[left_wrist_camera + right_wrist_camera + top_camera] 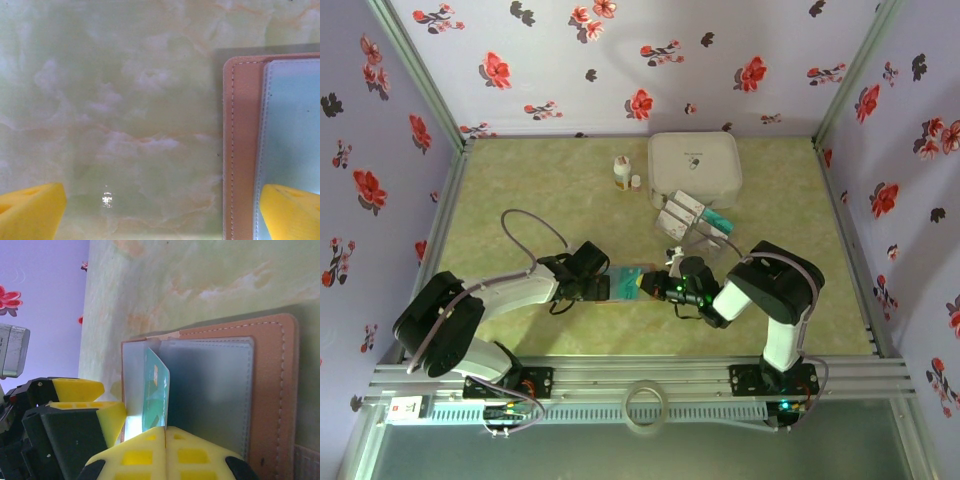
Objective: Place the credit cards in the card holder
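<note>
Teal thin credit card (156,390), clamped in closed right fingers (140,455), is entering the brown leather folding card holder (272,390); with left fingers (35,210) gaping open, the holder could be sliding away.

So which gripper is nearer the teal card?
Right. The right gripper pinches the teal card over the card holder; the left gripper hangs open over the holder's edge, beside the card.

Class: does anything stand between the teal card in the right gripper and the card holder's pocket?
Nothing visible does. The right gripper is shut on the teal card, whose far end lies between the card holder's pale flap and blue-grey sleeve. The open left gripper sits beside the card, not across it.
</note>
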Controlling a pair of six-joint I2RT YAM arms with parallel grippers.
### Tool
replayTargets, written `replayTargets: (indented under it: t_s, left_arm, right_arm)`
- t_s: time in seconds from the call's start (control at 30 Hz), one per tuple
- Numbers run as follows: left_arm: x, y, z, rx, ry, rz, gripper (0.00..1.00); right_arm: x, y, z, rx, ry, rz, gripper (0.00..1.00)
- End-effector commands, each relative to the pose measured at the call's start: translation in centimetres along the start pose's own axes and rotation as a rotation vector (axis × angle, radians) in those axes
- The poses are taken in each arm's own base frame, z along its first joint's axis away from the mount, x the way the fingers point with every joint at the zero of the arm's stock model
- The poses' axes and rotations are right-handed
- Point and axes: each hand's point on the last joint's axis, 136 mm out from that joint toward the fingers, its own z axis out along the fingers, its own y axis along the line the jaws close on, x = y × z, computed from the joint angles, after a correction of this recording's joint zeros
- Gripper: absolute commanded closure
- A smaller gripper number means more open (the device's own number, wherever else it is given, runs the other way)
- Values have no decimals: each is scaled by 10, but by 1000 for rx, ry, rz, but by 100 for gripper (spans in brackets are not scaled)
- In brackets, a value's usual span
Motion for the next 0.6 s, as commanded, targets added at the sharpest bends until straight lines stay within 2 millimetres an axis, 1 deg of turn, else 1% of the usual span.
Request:
replayTargets:
  t_s: [0.0, 0.57]
  left_arm:
    - [11, 13, 3, -53, 19, 5, 0]
    - [9, 10, 2, -43, 10, 4, 0]
  right_arm:
    - [14, -12, 5, 35, 61, 10, 100]
    - [23, -22, 17, 99, 154, 16, 100]
